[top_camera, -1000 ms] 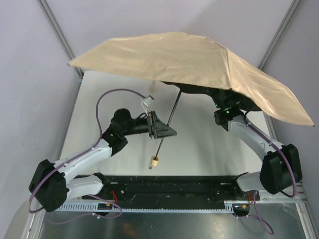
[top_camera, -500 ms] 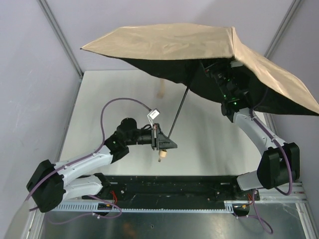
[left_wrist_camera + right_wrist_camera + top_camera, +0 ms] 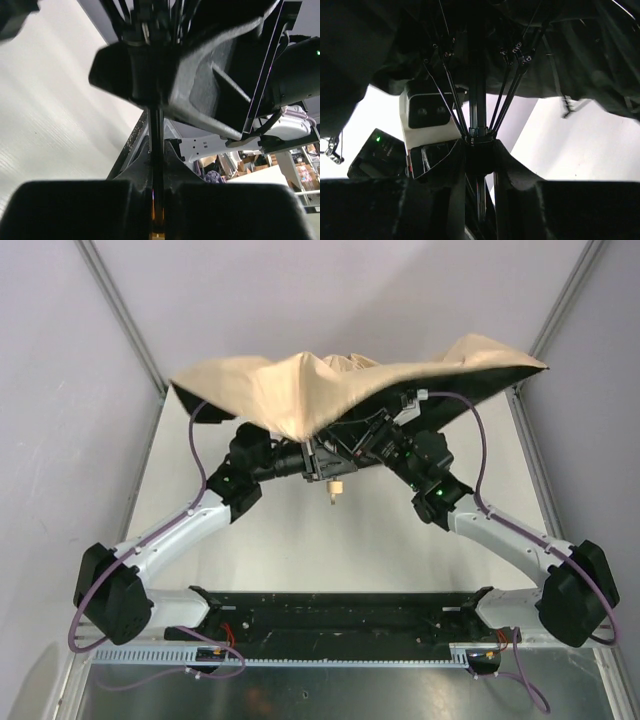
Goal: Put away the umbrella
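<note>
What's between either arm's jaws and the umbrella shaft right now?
Nothing visible. The left gripper and right gripper each have jaws closed around the black shaft of the umbrella, under its sagging canopy.

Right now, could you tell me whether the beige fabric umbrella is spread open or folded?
Partly folded: the beige fabric umbrella sags and bunches at its middle, its ribs drawn toward the shaft.

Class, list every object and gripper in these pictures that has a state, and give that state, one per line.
Beige fabric umbrella canopy: half collapsed, sagging over both grippers.
Thin black shaft: clamped by both grippers.
Pale wooden handle: free, gripped by neither.
Left gripper: shut on the shaft.
Right gripper: shut on the shaft, up under the canopy.
</note>
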`<state>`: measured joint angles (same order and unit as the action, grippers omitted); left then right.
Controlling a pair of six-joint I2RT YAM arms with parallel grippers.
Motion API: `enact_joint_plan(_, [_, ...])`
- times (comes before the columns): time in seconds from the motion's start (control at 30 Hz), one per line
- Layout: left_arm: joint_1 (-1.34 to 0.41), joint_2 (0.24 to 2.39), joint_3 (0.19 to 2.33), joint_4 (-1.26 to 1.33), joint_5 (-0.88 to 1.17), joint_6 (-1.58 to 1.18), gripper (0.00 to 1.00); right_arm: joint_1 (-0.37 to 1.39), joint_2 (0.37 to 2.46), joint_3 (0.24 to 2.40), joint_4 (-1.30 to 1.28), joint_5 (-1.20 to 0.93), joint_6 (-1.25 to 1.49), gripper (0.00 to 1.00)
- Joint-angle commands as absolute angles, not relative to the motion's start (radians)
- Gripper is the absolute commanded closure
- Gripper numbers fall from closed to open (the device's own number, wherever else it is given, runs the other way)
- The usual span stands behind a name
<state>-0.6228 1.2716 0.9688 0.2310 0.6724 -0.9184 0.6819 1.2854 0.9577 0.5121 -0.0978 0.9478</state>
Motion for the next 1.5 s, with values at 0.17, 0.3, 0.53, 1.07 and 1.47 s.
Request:
enact_joint_plan(0.17, [-0.649, 1.177, 0.971, 0.334, 0.620, -0.892, 1.00, 0.637, 1.221, 0.873, 0.549, -0.171, 1.046, 1.00])
enact_joint_plan(0.3, [-0.658, 1.176, 0.931, 0.333, 0.613, -0.908, 0.99, 0.577, 1.237, 0.870, 0.603, -0.190, 1.137, 1.00])
enact_joint_plan(0.53, [-0.699, 1.140, 0.865, 0.337, 0.635, -0.844, 0.41, 0.450, 1.319, 0.881, 0.691, -0.243, 1.386, 1.00])
enact_joint_plan(1.07, [-0.568, 0.974, 0.868, 0.037, 0.445, -0.700, 0.10, 0.346, 1.372, 0.895, 0.363, -0.502, 1.110, 1.00])
enact_joint_plan(1.47, [-0.562, 1.149, 0.824, 0.165, 0.587, -0.711, 0.22, 0.357, 1.631, 0.458, 0.840, -0.619, 1.131, 1.00])
